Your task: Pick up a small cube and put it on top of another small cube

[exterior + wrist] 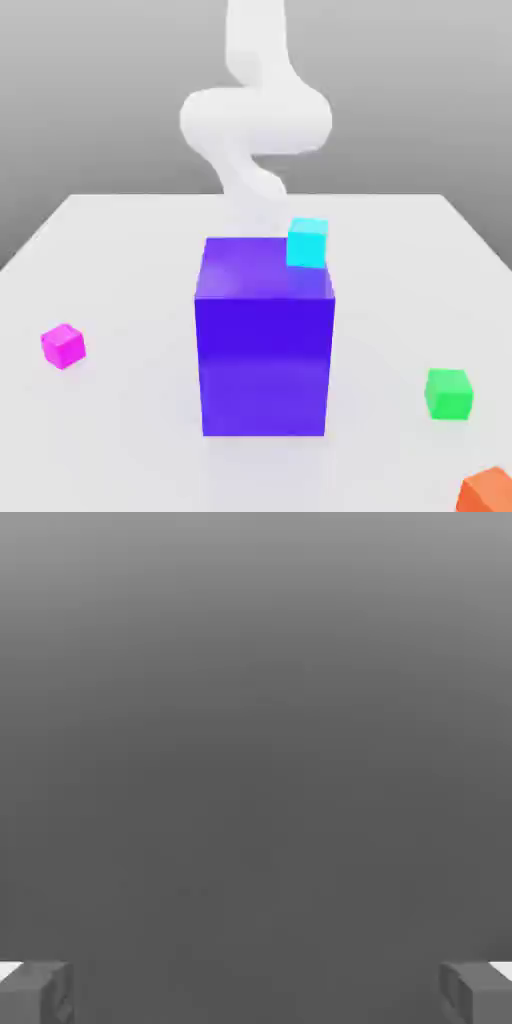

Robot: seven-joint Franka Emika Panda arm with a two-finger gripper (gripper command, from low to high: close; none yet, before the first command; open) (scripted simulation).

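Gripper (256, 992) wide apart, nothing held. Magenta cube (63, 346) on the desk (120, 260) at the exterior view's left; green cube (448, 393) well apart, at its right. Risk, I judge: clipping the purple block (265, 350) between them during carry.

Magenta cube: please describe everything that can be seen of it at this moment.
The magenta cube is a small, bright pink-magenta block with a plain, matte, evenly coloured surface and no markings. It sits flat on the white table, turned slightly so that its top and two side faces show. It lies toward the exterior view's left, well apart from the big purple-blue block and far from the green cube. Nothing but the table touches it, so it has not been picked up.
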